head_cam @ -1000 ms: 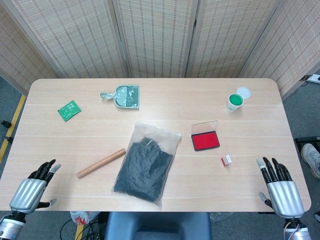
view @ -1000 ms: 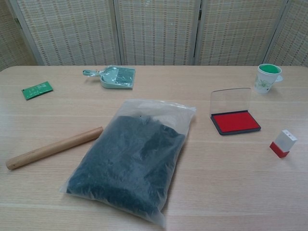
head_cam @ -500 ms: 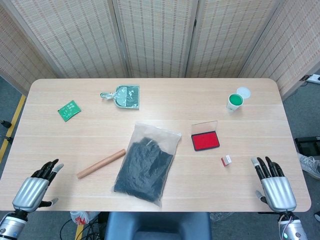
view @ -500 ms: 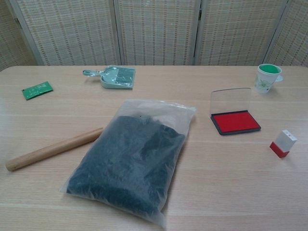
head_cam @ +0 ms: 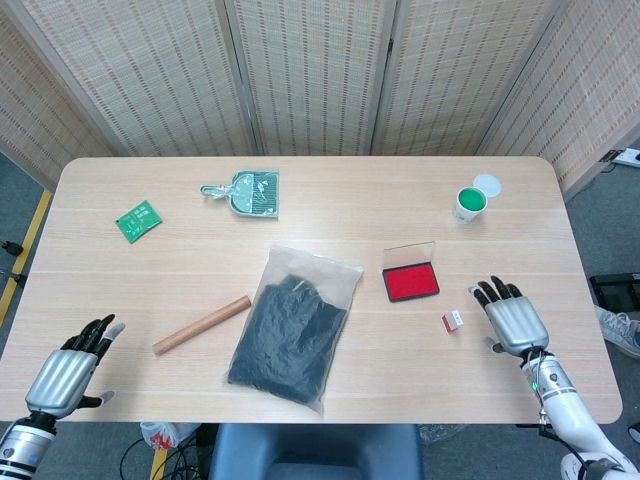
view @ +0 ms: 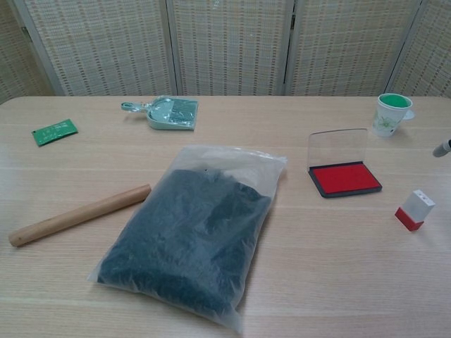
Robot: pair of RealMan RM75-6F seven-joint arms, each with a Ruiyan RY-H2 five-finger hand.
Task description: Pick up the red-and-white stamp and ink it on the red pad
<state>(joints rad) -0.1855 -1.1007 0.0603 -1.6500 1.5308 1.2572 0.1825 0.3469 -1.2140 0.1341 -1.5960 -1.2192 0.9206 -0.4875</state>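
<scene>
The small red-and-white stamp (head_cam: 452, 321) (view: 414, 210) lies on the table, right of centre. The red ink pad (head_cam: 410, 281) (view: 344, 178) sits just up and left of it, its clear lid raised. My right hand (head_cam: 511, 318) hovers right of the stamp, a short gap away, fingers spread and holding nothing. Only one fingertip (view: 442, 148) of it shows at the right edge of the chest view. My left hand (head_cam: 70, 369) is open near the table's front left edge, far from the stamp.
A clear bag of dark material (head_cam: 294, 327) (view: 190, 234) fills the table's middle. A wooden rod (head_cam: 201, 326) lies to its left. Further back are a green dustpan (head_cam: 248, 191), a green packet and a green-filled cup (head_cam: 469, 203) at the back right.
My right hand has moved down and inward from the table's front right corner to just beside the stamp. The left hand has barely shifted. The objects have not moved.
</scene>
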